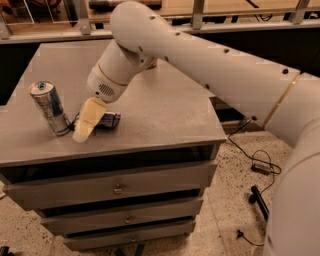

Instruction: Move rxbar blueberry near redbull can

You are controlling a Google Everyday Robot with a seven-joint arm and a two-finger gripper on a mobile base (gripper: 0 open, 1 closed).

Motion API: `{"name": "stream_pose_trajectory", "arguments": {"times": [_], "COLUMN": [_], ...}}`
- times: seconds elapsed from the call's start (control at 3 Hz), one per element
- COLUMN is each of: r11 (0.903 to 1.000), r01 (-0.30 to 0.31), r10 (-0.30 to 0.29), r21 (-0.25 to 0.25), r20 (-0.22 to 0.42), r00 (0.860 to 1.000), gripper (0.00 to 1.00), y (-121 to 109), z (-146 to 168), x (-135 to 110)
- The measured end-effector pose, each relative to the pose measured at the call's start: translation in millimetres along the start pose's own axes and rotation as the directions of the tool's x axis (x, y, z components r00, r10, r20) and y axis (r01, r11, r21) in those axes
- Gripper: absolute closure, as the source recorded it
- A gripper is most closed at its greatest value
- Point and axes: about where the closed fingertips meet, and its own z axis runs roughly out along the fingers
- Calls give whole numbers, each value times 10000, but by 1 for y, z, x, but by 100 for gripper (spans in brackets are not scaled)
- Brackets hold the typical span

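Note:
The redbull can (pixel 49 107), silver and blue, stands upright near the front left of the grey cabinet top (pixel 165 110). The rxbar blueberry (pixel 109 120), a dark navy flat bar, lies on the top just right of the can, very close to it. My gripper (pixel 88 124) hangs down from the white arm (pixel 200 60), right between the can and the bar. It covers the bar's left end and reaches down to the table surface. Whether it still touches the bar does not show.
The cabinet has three drawers (pixel 117 189) below the top, whose front edge is close to the gripper. Black cables (pixel 255 165) lie on the speckled floor to the right. A railing and shelf (pixel 200 15) run behind the cabinet.

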Motion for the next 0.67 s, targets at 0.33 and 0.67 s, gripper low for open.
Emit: {"name": "stream_pose_trajectory", "arguments": {"times": [0.33, 0.67], "r11": [9988, 9854], "r01": [-111, 191], "r10": [85, -362], "r21": [481, 1689], "r20": [544, 987], "r00": [9985, 9945], "gripper": [0, 0], "y": [2, 2], "z": [-25, -91], "x": [20, 60]}}
